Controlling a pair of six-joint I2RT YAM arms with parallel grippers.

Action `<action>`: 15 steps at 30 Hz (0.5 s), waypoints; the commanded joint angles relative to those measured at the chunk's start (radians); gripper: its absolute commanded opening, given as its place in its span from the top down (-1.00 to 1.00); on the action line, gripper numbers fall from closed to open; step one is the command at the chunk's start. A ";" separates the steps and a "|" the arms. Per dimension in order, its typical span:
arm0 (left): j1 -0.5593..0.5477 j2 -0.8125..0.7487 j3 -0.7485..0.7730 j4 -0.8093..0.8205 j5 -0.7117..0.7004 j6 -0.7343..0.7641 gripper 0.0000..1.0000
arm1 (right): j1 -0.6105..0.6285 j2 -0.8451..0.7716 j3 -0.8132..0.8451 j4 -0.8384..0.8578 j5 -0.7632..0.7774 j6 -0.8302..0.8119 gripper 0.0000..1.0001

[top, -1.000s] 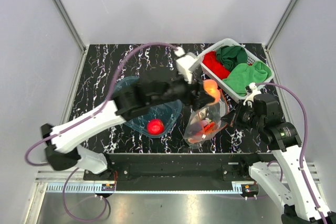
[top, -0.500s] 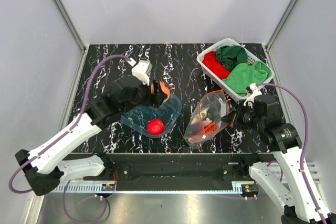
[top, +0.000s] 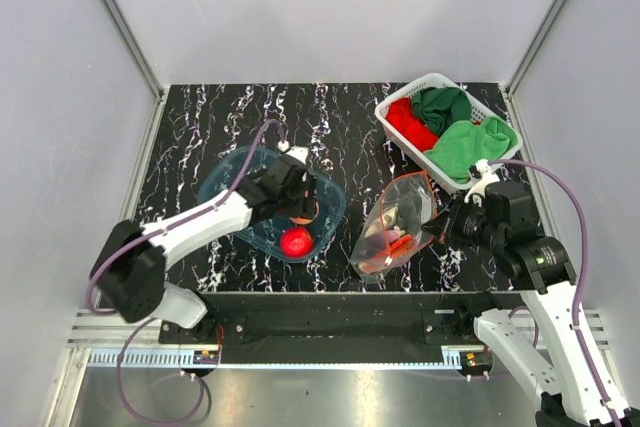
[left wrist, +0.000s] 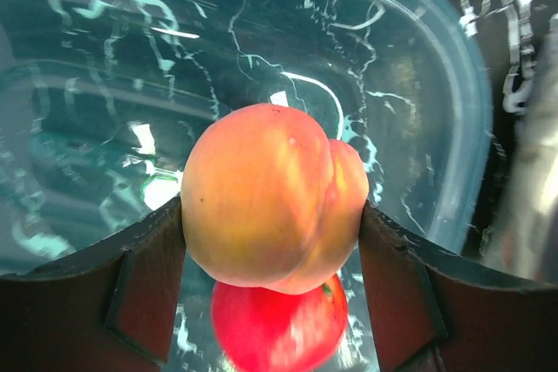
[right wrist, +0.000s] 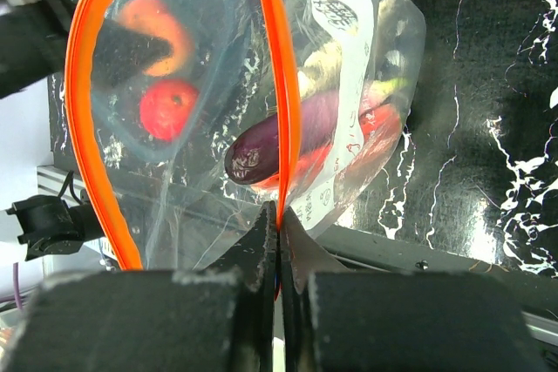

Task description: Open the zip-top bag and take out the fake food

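Left gripper (left wrist: 272,213) clamps peach (left wrist: 261,172) across its widest sides, over tub (left wrist: 459,128): hard, glossy, light, probably slippery. Right gripper (right wrist: 279,226) pinched tight on bag (right wrist: 353,67) at zip edge; film limp.

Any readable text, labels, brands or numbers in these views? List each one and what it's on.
White label on the zip-top bag: dark print near its top, too small and blurred to read.
No other words, numbers, brands or signs are visible in any view.
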 commanded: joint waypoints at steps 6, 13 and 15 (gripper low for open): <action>0.003 0.114 0.021 0.148 0.054 0.005 -0.14 | -0.003 -0.004 0.002 0.021 -0.009 -0.017 1.00; 0.003 0.047 -0.001 0.116 0.049 0.013 -0.98 | -0.003 0.000 0.002 0.022 -0.024 -0.022 1.00; 0.003 0.028 -0.005 0.102 0.060 0.008 -0.98 | -0.001 0.000 0.000 0.024 -0.027 -0.022 1.00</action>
